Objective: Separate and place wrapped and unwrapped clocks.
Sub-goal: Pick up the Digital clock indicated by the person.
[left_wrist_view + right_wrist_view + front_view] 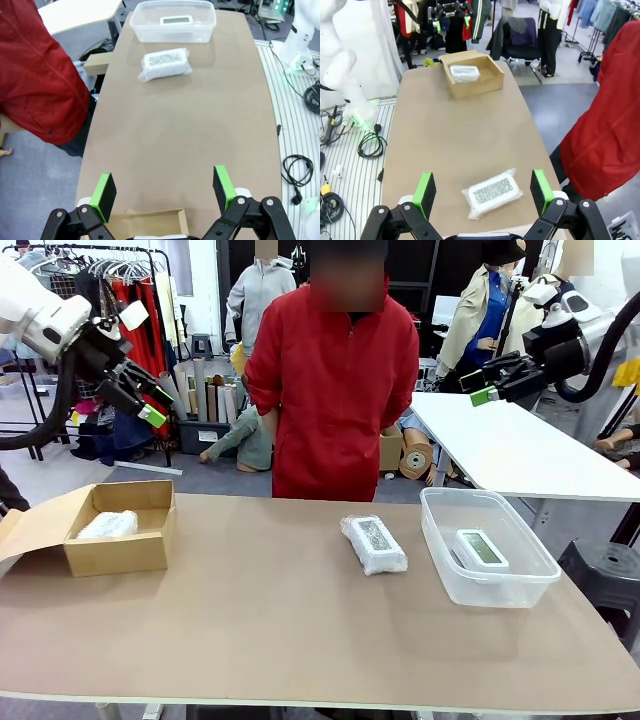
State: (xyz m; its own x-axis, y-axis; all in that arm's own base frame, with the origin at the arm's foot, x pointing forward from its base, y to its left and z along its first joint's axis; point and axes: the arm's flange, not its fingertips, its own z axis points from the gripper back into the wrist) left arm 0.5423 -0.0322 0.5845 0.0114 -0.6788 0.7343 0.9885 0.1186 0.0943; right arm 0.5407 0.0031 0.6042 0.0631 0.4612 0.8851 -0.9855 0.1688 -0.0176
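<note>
One wrapped clock [373,544] in crinkly whitish film lies on the brown table right of centre, also in the left wrist view [165,63] and the right wrist view [492,192]. A second wrapped clock [108,525] rests inside the open cardboard box [118,552] at the left [464,73]. The bare white unwrapped clock [481,548] lies in the clear plastic tub [535,575] at the right [176,20]. My left gripper [140,392] hangs open high above the box, holding nothing. My right gripper [490,380] is open, raised above the tub. Green pads [105,190] [540,190] stand wide apart.
A person in a red jacket [332,380] stands at the far edge of the table, hands down. A white table [520,450] stands behind on the right, a black stool [605,575] beside it. The brown table's middle and front [260,630] are bare.
</note>
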